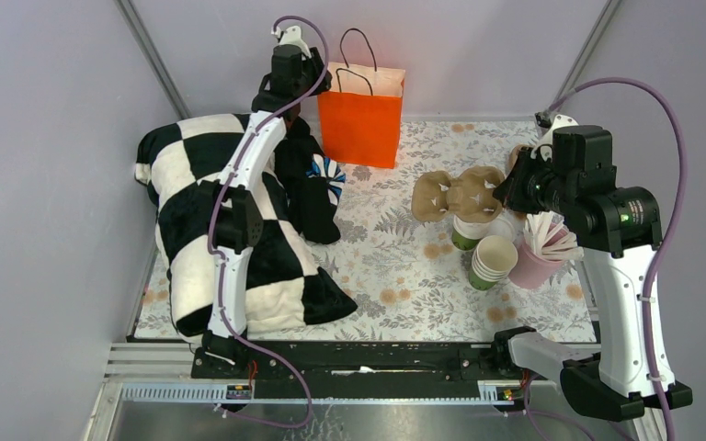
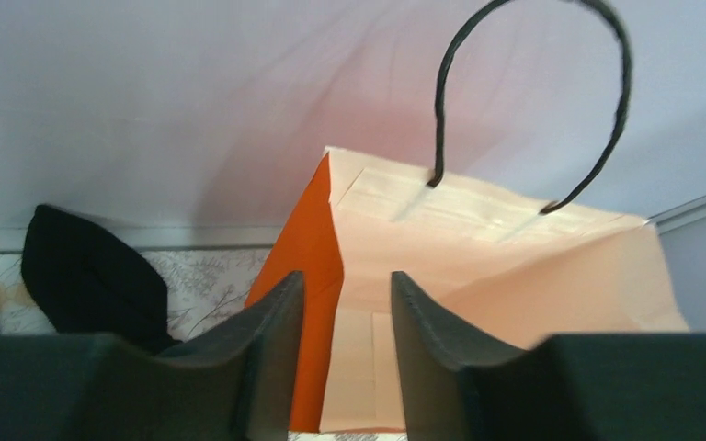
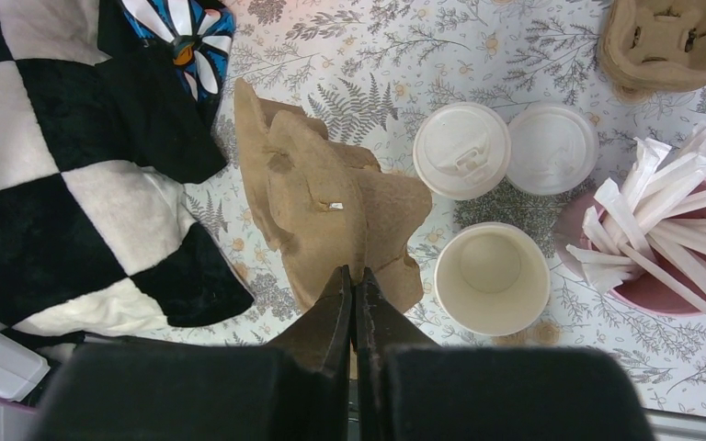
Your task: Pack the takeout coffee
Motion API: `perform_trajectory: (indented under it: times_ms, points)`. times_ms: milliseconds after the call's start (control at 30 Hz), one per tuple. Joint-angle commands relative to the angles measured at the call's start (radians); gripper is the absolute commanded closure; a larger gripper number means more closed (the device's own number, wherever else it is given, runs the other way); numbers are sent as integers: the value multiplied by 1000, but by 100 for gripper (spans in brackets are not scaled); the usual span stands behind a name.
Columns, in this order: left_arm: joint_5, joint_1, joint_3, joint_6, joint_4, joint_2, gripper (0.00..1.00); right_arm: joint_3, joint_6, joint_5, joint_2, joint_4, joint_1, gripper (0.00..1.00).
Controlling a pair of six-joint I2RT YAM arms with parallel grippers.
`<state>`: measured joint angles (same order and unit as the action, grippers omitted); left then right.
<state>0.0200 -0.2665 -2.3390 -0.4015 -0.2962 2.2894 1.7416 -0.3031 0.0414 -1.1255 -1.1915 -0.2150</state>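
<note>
Evidently, at the back of the tabletop [image 1: 395, 266], steadies the upright orange paper bag [image 1: 360, 124] for loading, left tool [image 2: 346, 294] spread astride its rim. Pinches the brown pulp cup carrier [image 3: 331, 202] in the right tool [image 3: 355, 276] beside the small green white-lidded cup [image 3: 461, 150].

orange bag [image 2: 478, 266] open-topped, takeout coffee [image 3: 461, 150] hemmed by carrier [image 3: 331, 202], stacked cups [image 3: 492, 276]

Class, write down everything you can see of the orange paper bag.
The orange paper bag stands upright and open at the far edge of the floral tabletop. Outside bright orange, inside pale cream, with a folded band at the rim and two black cord handles looping up. Black cloth lies beside it. The left gripper hovers at its mouth, jaws open astride a side edge; contact cannot be told.
</note>
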Motion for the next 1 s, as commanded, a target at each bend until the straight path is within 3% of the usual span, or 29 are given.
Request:
perform_trajectory:
  times_ms: [0,167,400,800,967]
  points:
    - [-4,-7,-73,-2,104,20,61,11,23,-24,3,9,3,100]
    - [-17,-29,-98,32,118,43,70,17,28,-35,2,6,2,100]
    - [-65,-34,-100,66,102,55,73,22,19,-36,7,-3,2,100]
    - [-131,-52,-97,95,82,23,99,8,-18,-37,16,17,2,100]
    - [-115,-74,-95,45,39,-6,100,17,-27,-36,18,25,2,100]
